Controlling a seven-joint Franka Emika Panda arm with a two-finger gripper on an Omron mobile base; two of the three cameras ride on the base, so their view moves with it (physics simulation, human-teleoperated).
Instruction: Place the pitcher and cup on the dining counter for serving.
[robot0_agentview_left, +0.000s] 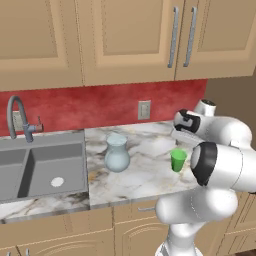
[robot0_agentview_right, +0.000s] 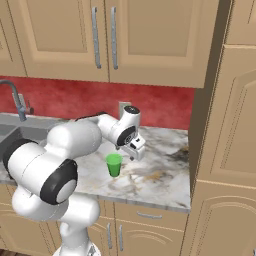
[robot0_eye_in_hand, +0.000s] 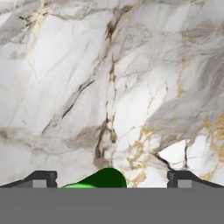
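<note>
Green cup (robot0_eye_in_hand: 98, 180) sits low between the wide-apart end effector (robot0_eye_in_hand: 111, 180) tips, on the marble worktop (robot0_agentview_left: 145, 175) near the pitcher (robot0_agentview_left: 117, 154). It looks light and slippery; grab its sides.

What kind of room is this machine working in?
A kitchen, by the look of it, computer-rendered: a sink with a faucet set in a marble counter, and wooden cabinets above a red backsplash.

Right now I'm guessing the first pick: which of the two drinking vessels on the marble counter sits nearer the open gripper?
The small bright green cup: it stands just below the gripper, whereas the pale blue-grey glassy pitcher stands farther off, toward the sink.
</note>
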